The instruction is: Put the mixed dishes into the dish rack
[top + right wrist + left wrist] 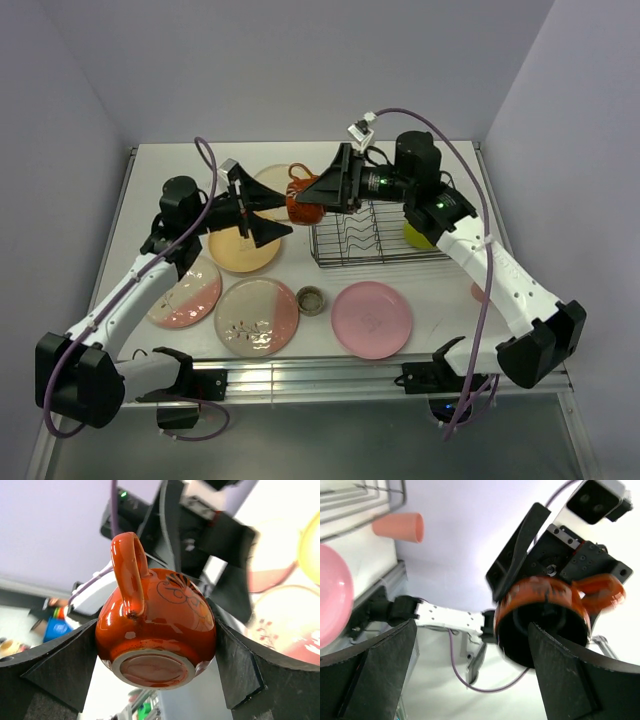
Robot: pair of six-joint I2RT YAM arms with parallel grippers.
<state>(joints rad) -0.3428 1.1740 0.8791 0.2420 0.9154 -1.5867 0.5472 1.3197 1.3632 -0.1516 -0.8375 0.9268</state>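
Handing the mug across, by the look of it.

Top view: the orange-red mug (298, 209) hangs in mid-air between the two grippers. The right gripper (310, 200) is clamped on it. The left gripper (280, 214) sits just beside it on the far side from the right one, jaws apart. The dish rack (380, 238) lies behind the right gripper's fingertips and lower, beside its own wrist. It is well apart from the left gripper, so the right arm is nearer. A green dish visible in the rack.

Left wrist view: the fingers are spread wide. The mug (540, 622) is straight ahead with its mouth facing this gripper, and the fingers seem clear of it, though the overlap at one finger is hard to judge.

Right wrist view: the mug (160, 625) is wedged between both fingers, base toward the wrist and handle up. It lies on its side, long axis running outward from the gripper toward the other one.

Likely next move: swing the mug back and down to the rack, turning it off its side.
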